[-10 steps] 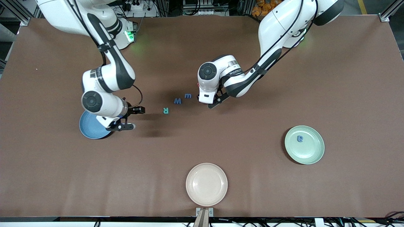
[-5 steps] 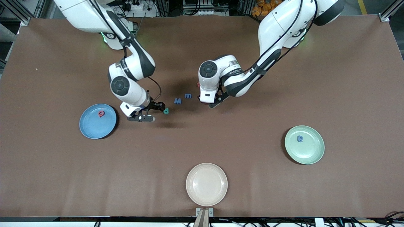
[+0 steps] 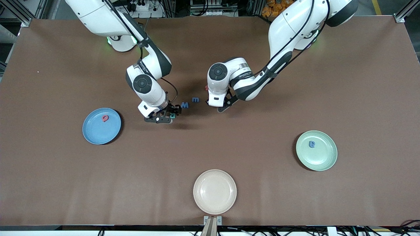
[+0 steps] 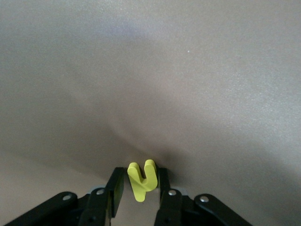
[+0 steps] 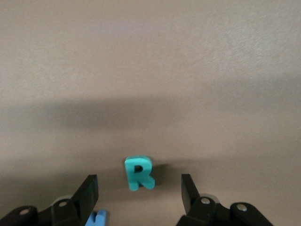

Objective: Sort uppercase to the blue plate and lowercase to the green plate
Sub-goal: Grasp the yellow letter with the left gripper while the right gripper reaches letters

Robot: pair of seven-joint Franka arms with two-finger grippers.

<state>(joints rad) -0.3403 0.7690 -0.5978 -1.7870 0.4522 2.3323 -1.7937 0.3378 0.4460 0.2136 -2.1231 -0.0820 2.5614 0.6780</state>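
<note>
Right hand [image 5: 139, 188], fingers apart, straddles the light, soft foam teal R [image 5: 138, 173]; grip its flat edges at 3 and 9 o'clock. Left hand [image 4: 141, 186] is closing on the yellow hooked letter [image 4: 141, 179].

brown table [image 3: 295, 82] — three plates, loose foam letters

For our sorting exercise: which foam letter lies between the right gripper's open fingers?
The teal-green R, lying flat under the right gripper; the blue W lies just beside it.

Brown matte counter [image 3: 295, 82] under soft overhead light — metal framing and cables along the robots' edge.
</note>
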